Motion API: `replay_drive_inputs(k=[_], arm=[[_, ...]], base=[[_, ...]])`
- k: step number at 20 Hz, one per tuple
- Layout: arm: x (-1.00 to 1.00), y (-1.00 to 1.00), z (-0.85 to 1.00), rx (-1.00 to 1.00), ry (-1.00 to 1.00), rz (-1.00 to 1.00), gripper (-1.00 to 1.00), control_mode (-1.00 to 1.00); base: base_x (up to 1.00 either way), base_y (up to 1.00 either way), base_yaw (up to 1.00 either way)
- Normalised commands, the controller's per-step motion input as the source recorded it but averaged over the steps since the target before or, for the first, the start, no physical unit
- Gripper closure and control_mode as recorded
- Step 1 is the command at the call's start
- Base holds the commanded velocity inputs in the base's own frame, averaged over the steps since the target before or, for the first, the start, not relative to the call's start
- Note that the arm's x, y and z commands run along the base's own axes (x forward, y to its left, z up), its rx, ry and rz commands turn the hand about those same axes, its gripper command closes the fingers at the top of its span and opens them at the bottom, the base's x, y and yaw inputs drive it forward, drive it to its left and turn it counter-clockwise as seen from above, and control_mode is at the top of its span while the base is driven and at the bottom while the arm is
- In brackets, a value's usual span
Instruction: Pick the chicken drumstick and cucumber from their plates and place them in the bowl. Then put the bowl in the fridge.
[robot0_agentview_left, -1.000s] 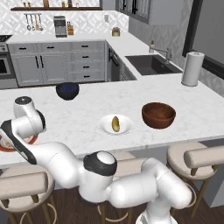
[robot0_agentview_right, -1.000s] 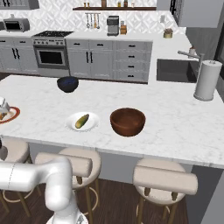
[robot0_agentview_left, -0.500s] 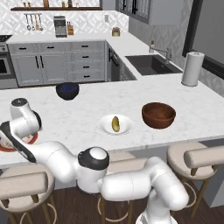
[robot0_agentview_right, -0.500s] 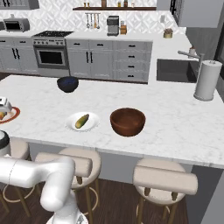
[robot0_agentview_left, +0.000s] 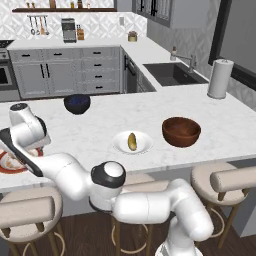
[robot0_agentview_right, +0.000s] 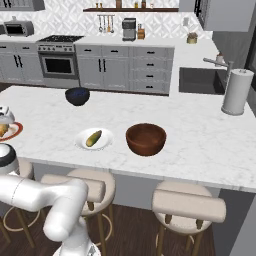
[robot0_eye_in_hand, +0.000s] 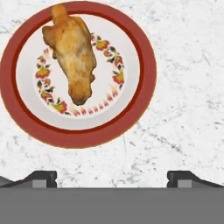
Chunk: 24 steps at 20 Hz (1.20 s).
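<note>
Gripper (robot0_eye_in_hand: 112, 175) jaws spread wide, nothing held, above the red-rimmed plate (robot0_eye_in_hand: 144, 87). Hand view shows the chicken drumstick (robot0_eye_in_hand: 72, 54) lying on it; base views add cucumber (robot0_agentview_left: 132, 141) on white plate (robot0_agentview_left: 145, 145), beside the bowl (robot0_agentview_left: 181, 131).

Two cameras are sitting behind the arm, one on its left and one on its right, looking forward and down. Both are showing the white counter (robot0_agentview_left: 210, 112) (robot0_agentview_right: 200, 135) and the wooden bowl (robot0_agentview_left: 181, 131) (robot0_agentview_right: 145, 139). The hand camera is looking straight down, very close, at the red-rimmed plate (robot0_eye_in_hand: 140, 100).
</note>
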Motion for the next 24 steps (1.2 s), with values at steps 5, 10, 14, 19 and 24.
replay_drive_inputs(k=[5,10,14,19,24], arm=[[-0.37,-1.00,-0.51,0.00,0.00,0.07,-1.00,-1.00],[-0.31,-0.82,-0.03,0.06,-0.05,0.04,-1.00,-1.00],[0.00,-0.28,0.15,0.10,0.00,0.01,-1.00,-1.00],[-0.12,-0.54,0.08,0.11,0.00,0.00,-1.00,-1.00],[0.00,0.00,0.00,0.00,0.00,0.00,-1.00,1.00]], base=[[0.00,0.00,0.00],[0.00,0.00,0.00],[0.00,0.00,0.00],[0.00,0.00,0.00],[-0.30,0.41,0.00]])
